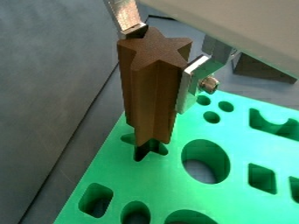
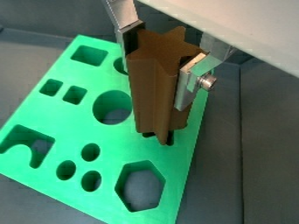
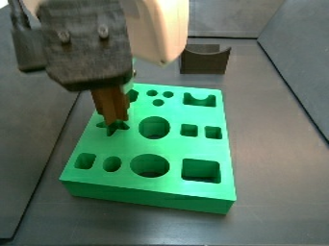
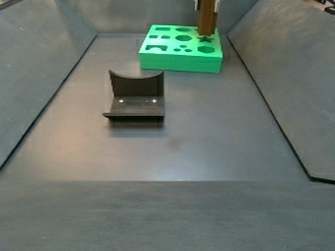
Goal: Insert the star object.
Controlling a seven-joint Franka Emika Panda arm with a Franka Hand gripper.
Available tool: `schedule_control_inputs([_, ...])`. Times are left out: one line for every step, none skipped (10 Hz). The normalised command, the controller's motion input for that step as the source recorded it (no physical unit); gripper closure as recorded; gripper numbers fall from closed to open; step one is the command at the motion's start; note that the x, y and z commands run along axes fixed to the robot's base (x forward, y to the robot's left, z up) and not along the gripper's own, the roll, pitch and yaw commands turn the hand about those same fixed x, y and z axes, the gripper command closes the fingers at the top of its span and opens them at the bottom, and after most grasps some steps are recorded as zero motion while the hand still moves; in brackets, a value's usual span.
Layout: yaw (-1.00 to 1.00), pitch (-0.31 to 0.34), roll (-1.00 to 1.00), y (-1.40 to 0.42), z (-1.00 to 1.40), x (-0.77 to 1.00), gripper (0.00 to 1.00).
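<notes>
The star object [image 1: 147, 96] is a tall brown peg with a star-shaped end. My gripper [image 1: 162, 54] is shut on it, one silver finger on each side, in both wrist views [image 2: 158, 66]. The peg stands upright with its lower end at the star-shaped hole [image 1: 147, 150] of the green board [image 1: 211, 188], near the board's edge. I cannot tell how deep it sits. In a side view the peg [image 3: 112, 104] hangs below the gripper body over the board [image 3: 154, 154]. In a side view it stands at the far end [image 4: 206, 22] on the board [image 4: 177, 51].
The board has several other holes: round [image 2: 112, 107], hexagonal [image 2: 140, 185], square [image 2: 87, 55] and arch-shaped [image 2: 26, 144]. A dark grey block with a curved notch [image 4: 133, 95] lies mid-floor, also behind the board [image 3: 205, 58]. Dark walls enclose the floor.
</notes>
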Motion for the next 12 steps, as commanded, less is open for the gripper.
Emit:
schedule_control_inputs([0.0,0.0,0.0,0.0,-0.32,0.0,1.0])
schedule_control_inputs([0.0,0.0,0.0,-0.01,-0.27,0.0,1.0])
schedule_control_inputs([0.0,0.0,0.0,-0.05,-0.27,0.0,1.0])
schedule_control_inputs([0.0,0.0,0.0,-0.07,-0.27,0.03,1.0])
schedule_control_inputs([0.0,0.0,0.0,-0.1,-0.27,0.0,1.0])
schedule_control_inputs([0.0,0.0,-0.07,-0.15,-0.33,0.03,1.0])
schedule_control_inputs([0.07,0.0,-0.05,-0.13,-0.36,0.18,1.0])
schedule_control_inputs([0.11,0.0,0.0,-0.07,-0.42,0.25,1.0])
schedule_control_inputs([0.17,0.0,0.0,0.0,-0.52,0.27,1.0])
schedule_control_inputs([0.33,0.0,0.0,0.0,-0.55,0.13,1.0])
schedule_control_inputs([0.53,-0.044,0.03,0.0,-0.54,0.0,1.0])
schedule_control_inputs([0.67,-0.1,0.04,0.0,-0.51,-0.03,1.0])
